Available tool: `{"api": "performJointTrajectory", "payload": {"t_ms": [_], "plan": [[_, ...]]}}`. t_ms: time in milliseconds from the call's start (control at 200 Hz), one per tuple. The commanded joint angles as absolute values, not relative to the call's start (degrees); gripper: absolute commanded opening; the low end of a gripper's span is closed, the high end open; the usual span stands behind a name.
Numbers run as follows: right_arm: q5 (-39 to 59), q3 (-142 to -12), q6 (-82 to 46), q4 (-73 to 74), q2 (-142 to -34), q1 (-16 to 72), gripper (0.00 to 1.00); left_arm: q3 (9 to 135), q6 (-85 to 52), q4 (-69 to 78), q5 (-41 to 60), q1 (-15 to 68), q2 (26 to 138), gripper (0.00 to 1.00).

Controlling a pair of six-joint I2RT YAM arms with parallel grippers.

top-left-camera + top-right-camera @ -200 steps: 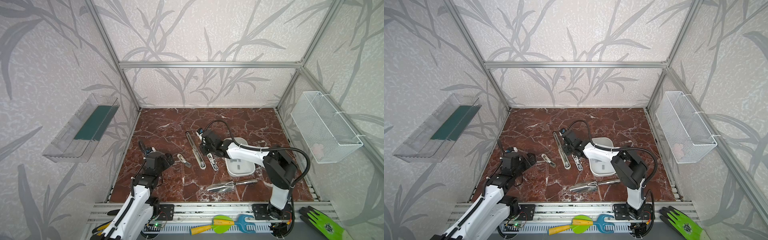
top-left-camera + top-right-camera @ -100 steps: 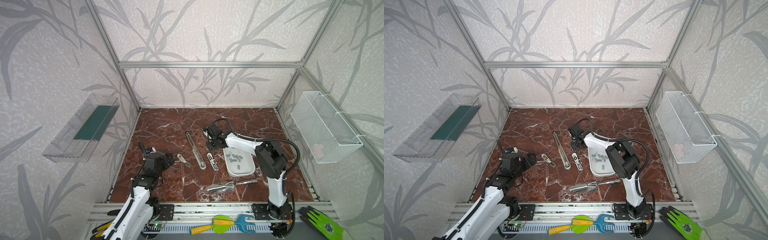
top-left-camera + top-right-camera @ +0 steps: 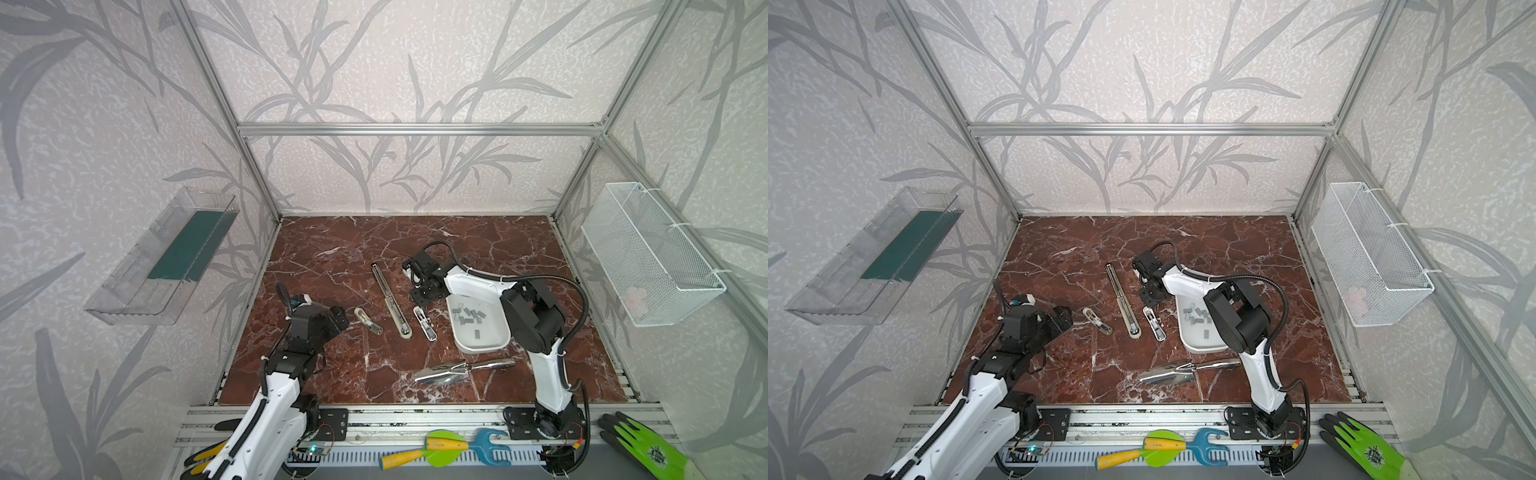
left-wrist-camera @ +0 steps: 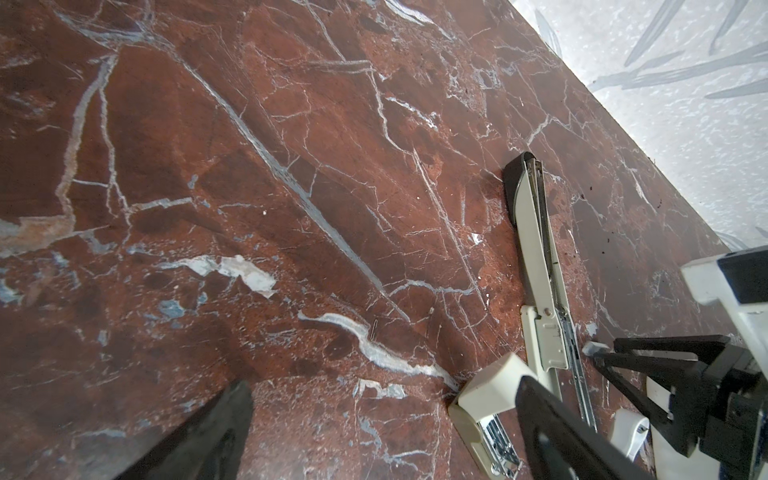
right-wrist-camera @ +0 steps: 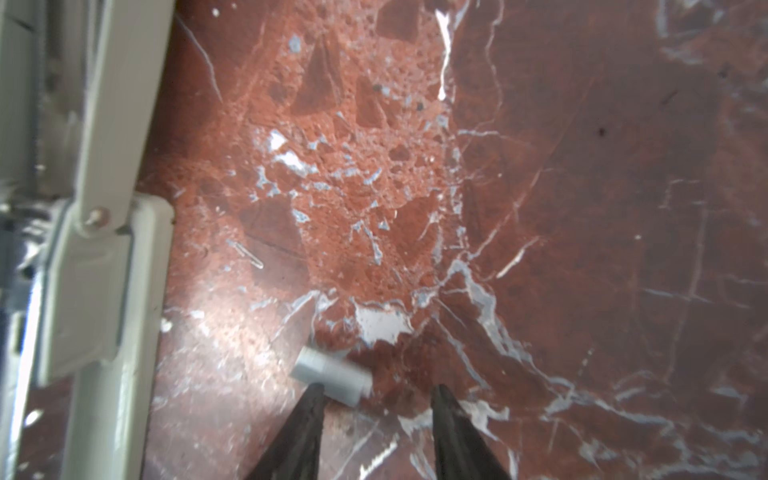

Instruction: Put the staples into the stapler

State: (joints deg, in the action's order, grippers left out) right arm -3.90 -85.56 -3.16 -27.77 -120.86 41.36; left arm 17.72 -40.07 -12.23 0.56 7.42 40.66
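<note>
The long beige stapler lies opened flat on the marble. Several grey staples lie in a white tray. My right gripper hangs low between stapler and tray, jaws open. One staple strip, blurred, lies at the tip of one finger, not between the two. The stapler's hinge is beside it. My left gripper stands wide open and empty.
A small stapler lies just off one left finger, another between the long stapler and the tray. A metal scoop lies near the front. A wire basket and a clear bin hang on the side walls.
The right forearm has swung off the tray, uncovering the staples. Its jaws have opened wider and the strip now sits at one fingertip. The left arm has not moved.
</note>
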Motion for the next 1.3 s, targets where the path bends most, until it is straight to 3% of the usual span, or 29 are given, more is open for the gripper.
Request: {"api": "performJointTrajectory", "payload": {"t_ms": [0,450,670,795,1295], "plan": [[-5.18,-87.27,-3.10,-29.32,-122.26,41.66,0.45,17.19,-39.90,-11.82,0.51,7.13,40.69,0.99],[-5.00,-88.43,-5.93,-26.49,-122.81,40.91,0.45,16.97,-39.81,-11.73,1.05,7.15,40.48,0.99],[-1.73,-85.95,-6.51,-22.95,-121.22,40.88,0.53,16.97,-39.81,-11.44,1.14,7.15,40.57,0.99],[-1.65,-87.32,-7.70,-23.64,-122.76,40.89,0.46,16.97,-39.81,-11.40,1.23,7.16,40.54,0.99],[-6.89,-82.04,-8.16,-24.78,-118.33,40.89,0.46,17.01,-39.81,-11.12,1.65,7.09,40.95,0.99]]}}
